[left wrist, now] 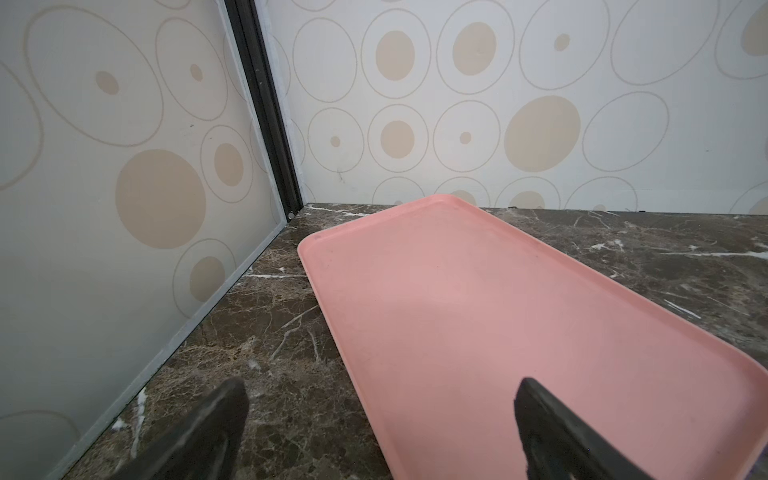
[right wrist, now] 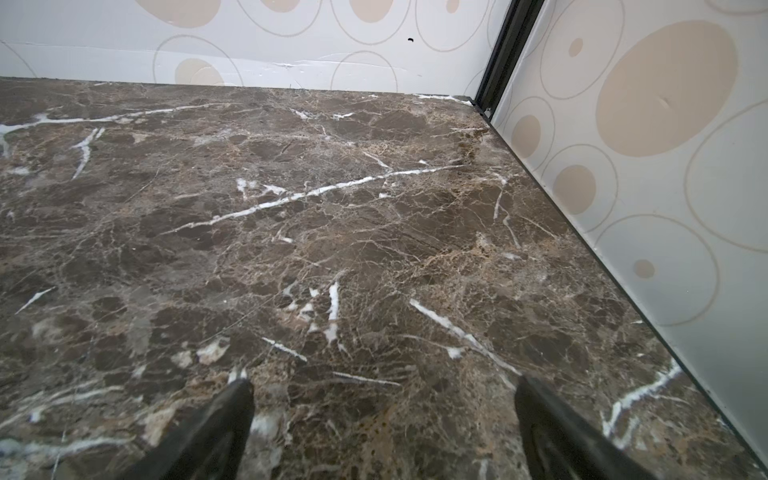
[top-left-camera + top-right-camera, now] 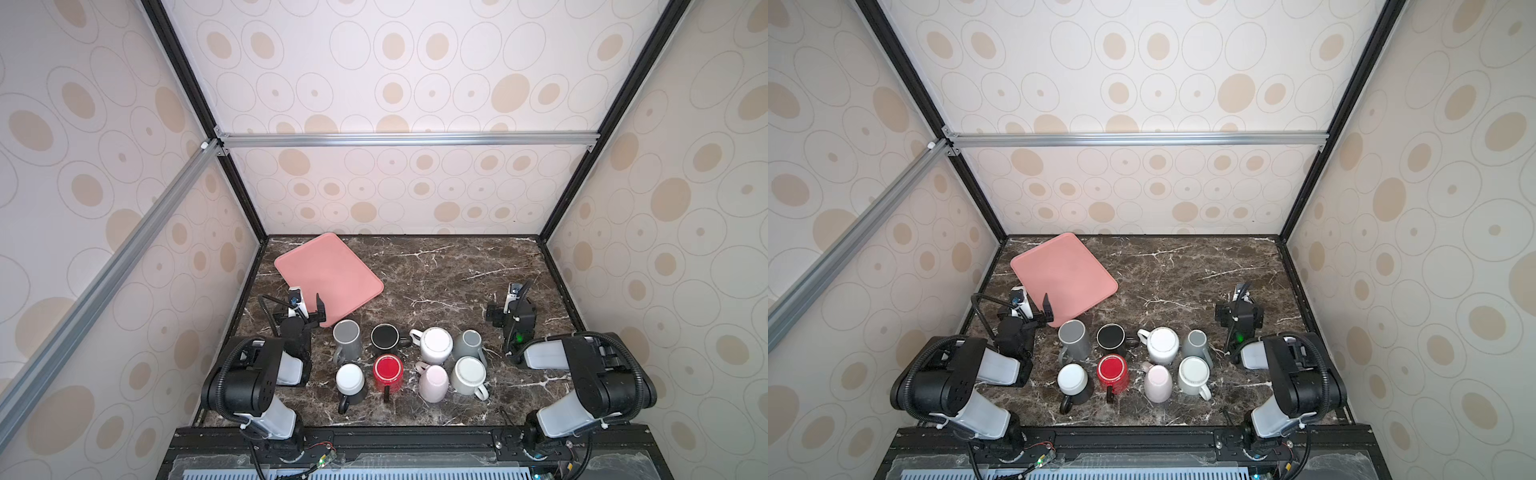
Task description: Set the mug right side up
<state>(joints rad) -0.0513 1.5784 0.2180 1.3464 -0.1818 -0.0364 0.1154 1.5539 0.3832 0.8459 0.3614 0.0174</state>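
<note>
Empty and spread wide, the left gripper (image 1: 380,395) hung over the pink tray's (image 3: 328,274) edge nearest the robot. The right gripper (image 2: 384,392), also spread and empty, was over bare marble table (image 3: 457,270), well apart from the tray. The mugs (image 3: 387,370), eight in two rows, stood just off the tray's nearest corner on the robot's side. All looked base-up with axes vertical; couldn't tell which was the target. The dark grey mug (image 3: 347,340) was closest to the tray, just beside the left gripper. The blue-grey mug (image 3: 471,343), farthest along that row from the tray, was nearer the right gripper. Both grippers faced away from the mugs, so either probably had to pull back first.
</note>
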